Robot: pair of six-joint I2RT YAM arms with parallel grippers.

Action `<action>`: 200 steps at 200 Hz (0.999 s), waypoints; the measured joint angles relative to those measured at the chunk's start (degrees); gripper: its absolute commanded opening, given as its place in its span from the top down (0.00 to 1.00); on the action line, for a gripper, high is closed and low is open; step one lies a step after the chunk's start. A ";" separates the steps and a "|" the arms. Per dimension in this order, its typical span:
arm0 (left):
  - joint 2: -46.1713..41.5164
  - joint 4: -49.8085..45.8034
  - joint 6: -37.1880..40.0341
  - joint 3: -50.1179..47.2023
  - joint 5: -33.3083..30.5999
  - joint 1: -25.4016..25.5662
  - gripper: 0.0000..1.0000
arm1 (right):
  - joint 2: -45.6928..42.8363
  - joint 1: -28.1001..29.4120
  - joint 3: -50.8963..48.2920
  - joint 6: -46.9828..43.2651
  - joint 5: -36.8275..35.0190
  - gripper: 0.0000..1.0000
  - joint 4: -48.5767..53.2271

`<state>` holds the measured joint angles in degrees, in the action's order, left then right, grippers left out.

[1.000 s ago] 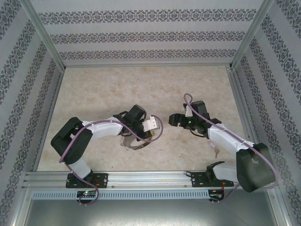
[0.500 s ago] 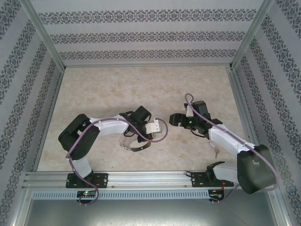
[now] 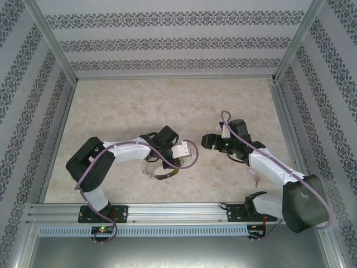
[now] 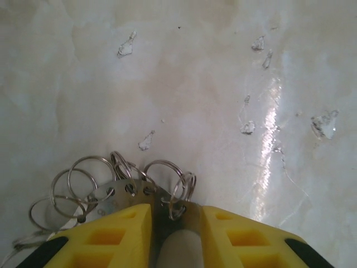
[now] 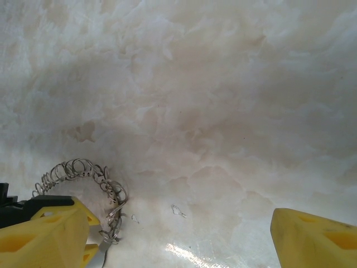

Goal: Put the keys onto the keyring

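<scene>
The keyring [image 3: 158, 173], a dark-grey hoop fringed with silvery loops, lies on the table under my left arm. In the left wrist view its rim [image 4: 125, 191] runs between my yellow fingers. My left gripper [image 4: 175, 226] [image 3: 167, 163] has its jaws slightly parted around that rim. My right gripper [image 3: 205, 141] [image 5: 178, 245] stands wide open to the right of the hoop, with nothing between its fingers. The hoop's loops [image 5: 83, 170] show at the lower left of the right wrist view. One small key [image 3: 257, 180] lies loose beside the right forearm.
Pale marble-patterned tabletop [image 3: 167, 106] inside patterned walls. An aluminium rail [image 3: 178, 212] runs along the near edge with both arm bases on it. Small shiny flecks [image 4: 146, 142] dot the surface ahead of the left gripper.
My left gripper's jaws have parted from shut on the hoop's rim. The left arm sank a little and turned slightly. The right arm has barely moved.
</scene>
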<state>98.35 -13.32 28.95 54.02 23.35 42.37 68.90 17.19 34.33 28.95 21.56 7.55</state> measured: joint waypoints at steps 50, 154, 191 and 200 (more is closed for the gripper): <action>-4.87 7.23 -2.67 -6.78 1.75 -1.05 0.71 | -1.16 -0.59 -0.09 0.00 -0.02 0.15 0.79; -2.95 14.45 -4.17 -8.35 5.18 -1.62 0.71 | -1.27 -0.59 -0.13 0.00 -0.04 0.15 1.03; -2.32 14.47 -4.42 -8.35 5.86 -1.62 0.72 | -1.27 -0.59 -0.13 0.00 -0.02 0.15 1.03; -2.32 14.47 -4.57 -8.35 6.08 -1.62 0.73 | -1.27 -0.59 -0.13 0.00 -0.02 0.15 1.03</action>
<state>96.03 1.15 24.38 45.67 29.43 40.75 67.64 16.60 34.20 28.95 21.54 8.58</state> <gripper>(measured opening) 0.279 0.850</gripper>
